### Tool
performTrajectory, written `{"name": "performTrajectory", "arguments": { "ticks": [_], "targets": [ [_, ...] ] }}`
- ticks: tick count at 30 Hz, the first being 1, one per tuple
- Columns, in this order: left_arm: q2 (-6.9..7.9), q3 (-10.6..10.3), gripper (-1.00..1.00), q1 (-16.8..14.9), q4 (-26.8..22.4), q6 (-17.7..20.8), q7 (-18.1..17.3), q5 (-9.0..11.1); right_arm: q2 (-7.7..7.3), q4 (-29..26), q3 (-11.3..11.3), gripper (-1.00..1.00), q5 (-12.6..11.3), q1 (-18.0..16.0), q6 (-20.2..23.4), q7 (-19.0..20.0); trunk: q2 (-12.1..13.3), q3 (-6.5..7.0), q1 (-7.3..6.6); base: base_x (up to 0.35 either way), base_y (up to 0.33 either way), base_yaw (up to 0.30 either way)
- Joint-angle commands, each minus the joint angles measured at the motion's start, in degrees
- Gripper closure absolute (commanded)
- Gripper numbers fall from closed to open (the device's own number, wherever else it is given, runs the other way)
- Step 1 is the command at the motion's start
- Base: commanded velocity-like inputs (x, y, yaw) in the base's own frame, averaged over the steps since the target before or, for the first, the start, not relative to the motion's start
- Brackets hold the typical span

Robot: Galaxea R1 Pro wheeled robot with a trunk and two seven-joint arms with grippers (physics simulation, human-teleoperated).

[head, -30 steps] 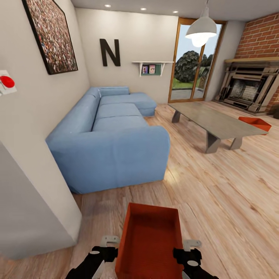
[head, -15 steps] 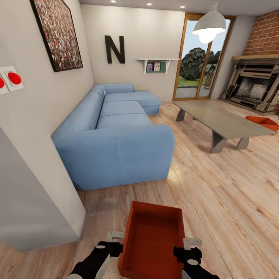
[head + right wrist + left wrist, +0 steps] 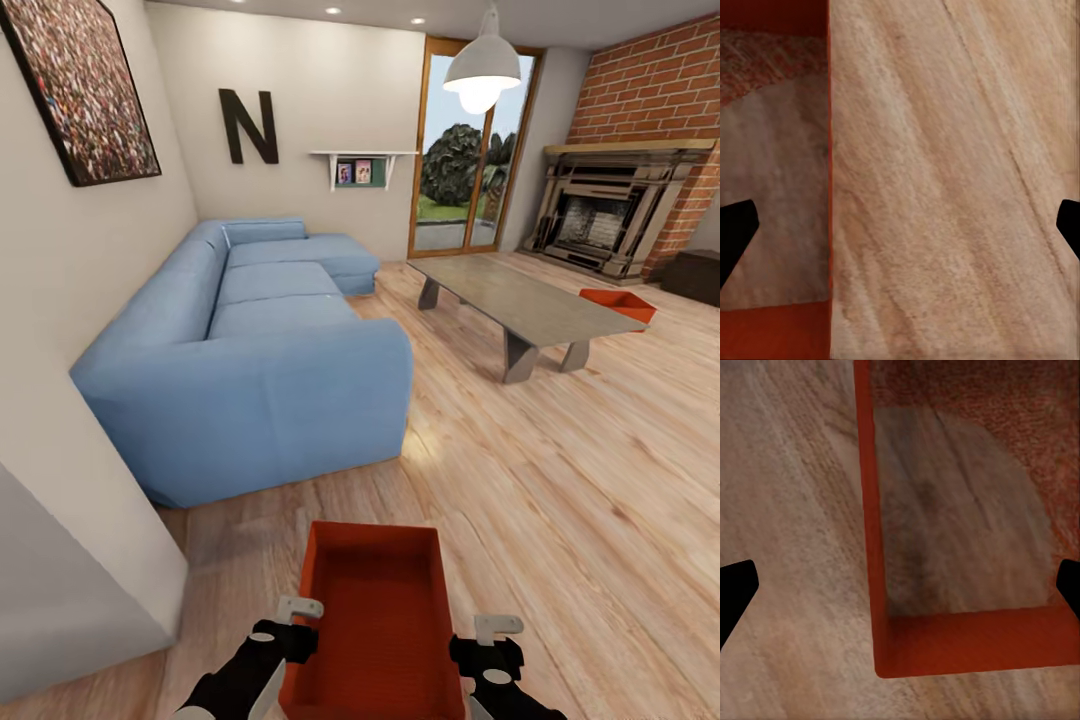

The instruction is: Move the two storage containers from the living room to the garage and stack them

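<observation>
Orange-red and shallow, one storage container (image 3: pixel 372 625) sits low in the head view between the two arms, above the light wood-plank floor (image 3: pixel 560 480) of the living room. The left tool (image 3: pixel 290 622) is at its left long wall and the right tool (image 3: pixel 490 640) at its right long wall. In the left wrist view the container's thin wall (image 3: pixel 870 510) and a corner run between two dark fingertips (image 3: pixel 735 589) set far apart, so that tool stands wide with the wall between its fingers; whether they press it I cannot tell. In the right wrist view the container's edge (image 3: pixel 829 187) likewise lies between widely spread fingertips (image 3: pixel 733 229), with bare planks across most of the gap. The second storage container (image 3: pixel 618 303) rests on the floor at the far end of the grey low worktop (image 3: pixel 510 300), near the brick fireplace (image 3: pixel 610 220). A blue sectional sofa (image 3: pixel 260 350) lines the left wall under a large letter N (image 3: pixel 249 126), and glass doors (image 3: pixel 460 170) stand at the back beneath a white pendant lamp (image 3: pixel 482 68).
</observation>
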Motion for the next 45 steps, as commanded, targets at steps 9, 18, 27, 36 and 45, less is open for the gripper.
{"name": "performTrajectory", "arguments": {
  "ticks": [9,18,27,36,45],
  "targets": [
    [0.81,0.1,-1.00,0.0,0.0,0.0,0.1,-0.1,-0.03,0.0,0.5,-1.00,-0.6,-0.1,-0.4,-0.1,0.0,-0.05,-0.01,0.000,0.000,-0.027],
    [1.68,0.4,-1.00,0.0,0.4,0.1,0.1,0.3,0.04,0.0,0.5,-1.00,-0.4,-0.1,-0.3,0.3,0.0,-0.05,-0.01,0.000,0.000,0.000],
    [1.46,0.5,-1.00,0.0,0.3,0.2,0.1,0.2,0.32,0.0,0.5,-1.00,-0.5,-0.1,-0.2,-0.4,0.0,-0.05,-0.01,0.000,0.000,-0.013],
    [1.46,0.4,-1.00,0.0,0.0,0.2,0.2,0.3,0.59,1.4,0.8,-1.00,-0.7,-0.1,-0.2,5.0,0.0,-0.05,-0.01,0.000,0.000,-0.003],
    [1.39,0.4,-1.00,0.0,-0.2,0.3,0.2,0.3,0.41,2.0,0.8,-1.00,-0.7,-0.1,-0.4,5.7,0.0,-0.05,-0.01,0.000,0.000,0.000]
  ]
}}
